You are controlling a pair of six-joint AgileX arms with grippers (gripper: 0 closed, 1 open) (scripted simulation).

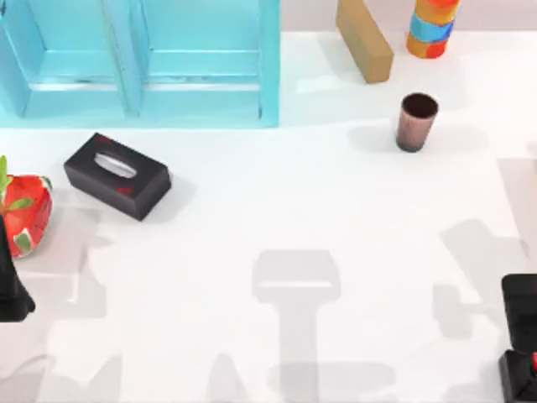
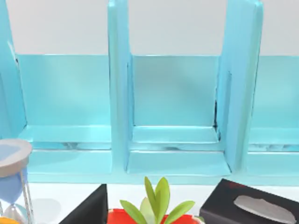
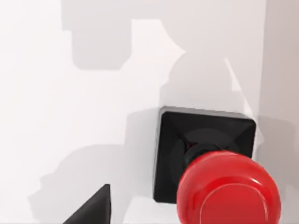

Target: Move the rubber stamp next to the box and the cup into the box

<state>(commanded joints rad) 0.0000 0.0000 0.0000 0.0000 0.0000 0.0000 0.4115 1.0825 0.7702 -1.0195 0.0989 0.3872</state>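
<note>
At the lower right corner of the table (image 1: 277,210), as seen from above, the right arm's hand (image 1: 520,336) is found, with the rubber stamp (image 3: 205,158) standing upright on the table just beneath it; in the right wrist view the stamp's black square base and red round knob are seen from above, and one dark fingertip (image 3: 91,207) is caught at the edge, apart from the stamp. Whether this hand is open or closed cannot be told. The cup (image 1: 416,122) is set upright toward the far right of the table, well apart from the blue box (image 1: 143,63) at the far left, which is divided into open compartments. A black tissue box (image 1: 117,176) lies in front of the blue box. The left arm's hand (image 1: 13,285) is parked at the left edge, beside a red pot with green leaves (image 1: 25,214), and its state cannot be told either.
</note>
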